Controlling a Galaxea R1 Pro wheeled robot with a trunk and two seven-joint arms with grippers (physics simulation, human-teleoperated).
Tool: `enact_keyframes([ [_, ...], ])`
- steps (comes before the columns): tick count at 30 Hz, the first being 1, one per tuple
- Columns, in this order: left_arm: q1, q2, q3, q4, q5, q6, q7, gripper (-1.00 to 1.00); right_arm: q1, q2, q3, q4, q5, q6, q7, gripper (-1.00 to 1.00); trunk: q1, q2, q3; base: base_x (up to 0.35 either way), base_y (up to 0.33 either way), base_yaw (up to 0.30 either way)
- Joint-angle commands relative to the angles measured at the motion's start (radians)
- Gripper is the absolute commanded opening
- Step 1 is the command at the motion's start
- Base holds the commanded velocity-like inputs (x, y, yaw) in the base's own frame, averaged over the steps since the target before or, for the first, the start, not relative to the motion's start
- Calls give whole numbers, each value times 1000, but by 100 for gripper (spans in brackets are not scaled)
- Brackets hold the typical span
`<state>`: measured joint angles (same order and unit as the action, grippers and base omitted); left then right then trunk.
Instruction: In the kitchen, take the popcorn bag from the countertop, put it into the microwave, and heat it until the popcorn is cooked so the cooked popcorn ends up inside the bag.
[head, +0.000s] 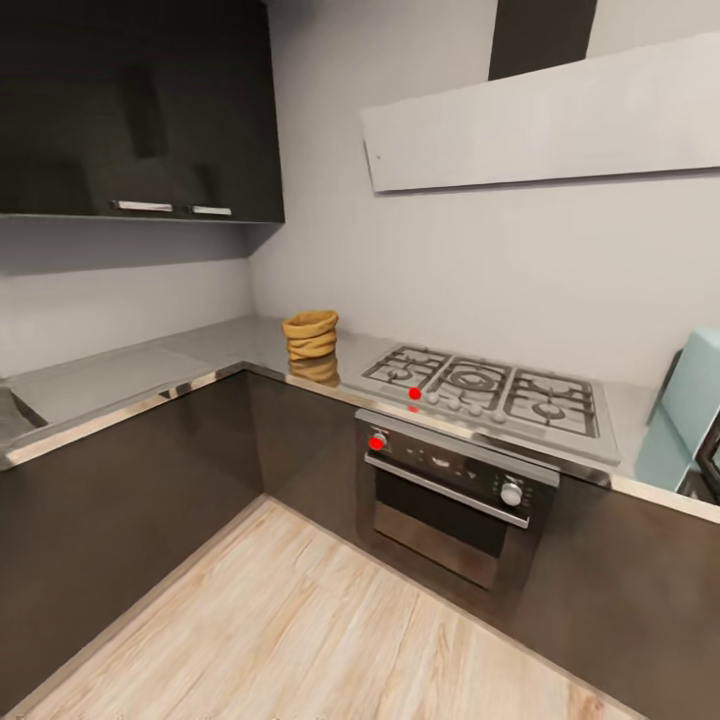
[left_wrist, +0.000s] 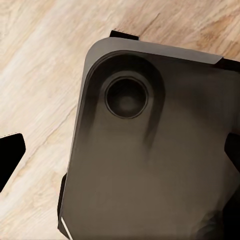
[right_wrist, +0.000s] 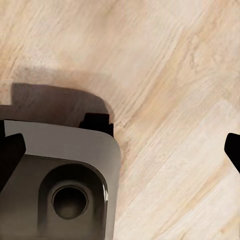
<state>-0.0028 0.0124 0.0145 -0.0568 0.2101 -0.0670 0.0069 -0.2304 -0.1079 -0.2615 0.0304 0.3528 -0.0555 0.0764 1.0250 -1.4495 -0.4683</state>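
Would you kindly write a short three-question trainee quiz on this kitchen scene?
1. True or false: the tan wrinkled popcorn bag stands on the grey glossy countertop.
2. The bag sits to which side of the steel gas hob in the head view: A left, B right?
3. Fill in: the pale mint microwave shows at the head view's ____ edge.

Key: 1 true. 2 A. 3 right.

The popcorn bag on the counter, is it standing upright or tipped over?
Upright. The popcorn bag stands on the countertop with its rolled rim on top and its creases level, left of the hob.
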Motion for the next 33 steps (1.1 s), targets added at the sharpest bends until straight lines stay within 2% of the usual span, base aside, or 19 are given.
enact_keyframes([
  [1,0,0,1,0,5,-2,1,100,-1,0,-8,3,8,-5,2,100,0,-1,-1,0,0,269],
  [21,0,0,3,1,9,-2,-1,100,-1,-2,-8,2,7,-6,2,100,0,-1,-1,0,0,269],
  [25,0,-13,7,2,11,-2,-6,100,-1,-1,-9,2,6,-7,1,100,0,-1,-1,0,0,269],
  [29,0,-14,8,1,13,-1,-8,100,-1,4,-12,2,4,-8,1,100,0,-1,-1,0,0,269],
  [31,0,-15,10,1,14,0,-8,100,-1,13,-13,2,-6,-6,2,100,0,-1,-1,0,0,268],
  [33,0,-16,8,2,13,-1,-8,100,-1,25,-14,3,-48,-5,2,100,0,-1,-1,0,0,268],
])
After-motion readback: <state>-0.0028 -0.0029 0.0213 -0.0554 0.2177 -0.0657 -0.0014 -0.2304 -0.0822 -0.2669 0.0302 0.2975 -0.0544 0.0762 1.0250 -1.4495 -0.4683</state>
